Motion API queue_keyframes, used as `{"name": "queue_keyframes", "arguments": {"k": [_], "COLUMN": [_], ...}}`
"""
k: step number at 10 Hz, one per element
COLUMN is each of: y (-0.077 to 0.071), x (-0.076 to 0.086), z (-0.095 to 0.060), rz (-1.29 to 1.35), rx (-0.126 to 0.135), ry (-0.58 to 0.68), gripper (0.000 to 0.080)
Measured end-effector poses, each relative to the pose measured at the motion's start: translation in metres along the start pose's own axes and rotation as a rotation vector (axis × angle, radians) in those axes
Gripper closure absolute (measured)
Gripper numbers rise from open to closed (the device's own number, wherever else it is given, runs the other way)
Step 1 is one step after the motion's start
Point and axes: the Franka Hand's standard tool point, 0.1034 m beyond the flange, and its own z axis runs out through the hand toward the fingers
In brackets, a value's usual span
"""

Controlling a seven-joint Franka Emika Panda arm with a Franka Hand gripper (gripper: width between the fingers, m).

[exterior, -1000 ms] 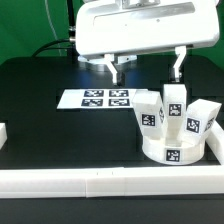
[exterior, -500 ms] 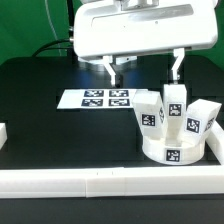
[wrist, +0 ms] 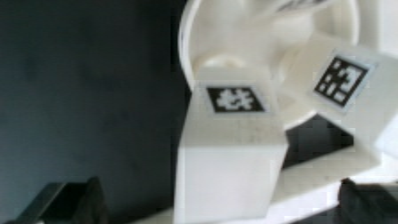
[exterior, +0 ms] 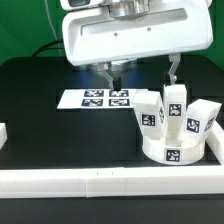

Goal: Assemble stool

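The stool's round white seat (exterior: 171,152) lies on the black table at the exterior view's right. Three white block legs stand on it: one on the left (exterior: 150,112), one in the middle (exterior: 175,101), and one on the right (exterior: 201,119) that leans outward. My gripper (exterior: 140,76) hangs open behind and above them, holding nothing. One finger (exterior: 108,74) is over the table and the other is behind the middle leg. In the wrist view my gripper (wrist: 222,205) straddles a tagged leg (wrist: 231,130) without touching it, beside a second leg (wrist: 342,80) and the seat rim (wrist: 206,35).
The marker board (exterior: 106,99) lies flat to the left of the stool. A long white border rail (exterior: 100,181) runs along the front edge and another (exterior: 217,150) stands just right of the seat. A small white block (exterior: 3,134) sits at the left edge.
The gripper body has come lower and a little toward the exterior view's left, and looks larger. The fingers stay open. The stool parts have not moved.
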Motion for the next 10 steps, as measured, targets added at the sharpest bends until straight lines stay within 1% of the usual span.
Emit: {"name": "queue_keyframes", "arguments": {"k": [1, 2, 3, 6, 7, 9, 10], "y": [0.000, 0.000, 0.000, 0.003, 0.002, -0.005, -0.006], "x": [0.000, -0.005, -0.001, -0.002, -0.003, -0.005, -0.005], "z": [0.001, 0.001, 0.001, 0.009, 0.009, 0.015, 0.014], "rz": [0.003, 0.006, 0.008, -0.072, -0.166, -0.436, -0.462], "rx": [0.005, 0.012, 0.014, 0.013, 0.017, 0.017, 0.017], "ry": [-0.044, -0.122, -0.133, -0.135, -0.139, -0.138, -0.135], "gripper": [0.0151, 0.0151, 0.0151, 0.0151, 0.0151, 0.0151, 0.0151]}}
